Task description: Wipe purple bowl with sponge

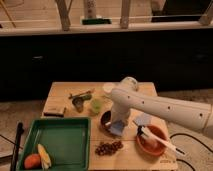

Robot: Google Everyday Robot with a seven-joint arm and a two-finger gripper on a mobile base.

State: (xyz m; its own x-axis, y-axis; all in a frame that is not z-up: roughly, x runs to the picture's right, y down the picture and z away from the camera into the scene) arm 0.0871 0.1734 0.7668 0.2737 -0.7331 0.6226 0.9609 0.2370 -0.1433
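Note:
The purple bowl (105, 119) sits near the middle of the wooden table (65, 91), its right half covered by my arm. The small light-blue piece at the bowl's near right rim is part of my arm's end. My gripper (118, 121) reaches down from the white arm over the bowl's right side. Its tip is hidden behind the wrist.
An orange-red bowl (151, 140) with a white utensil stands at the front right. A pale blue cloth (143, 119) lies behind it. A green tray (62, 141) with an orange and a corn cob fills the front left. Grapes (108, 147), a green cup (96, 105) and a metal cup (78, 103) are nearby.

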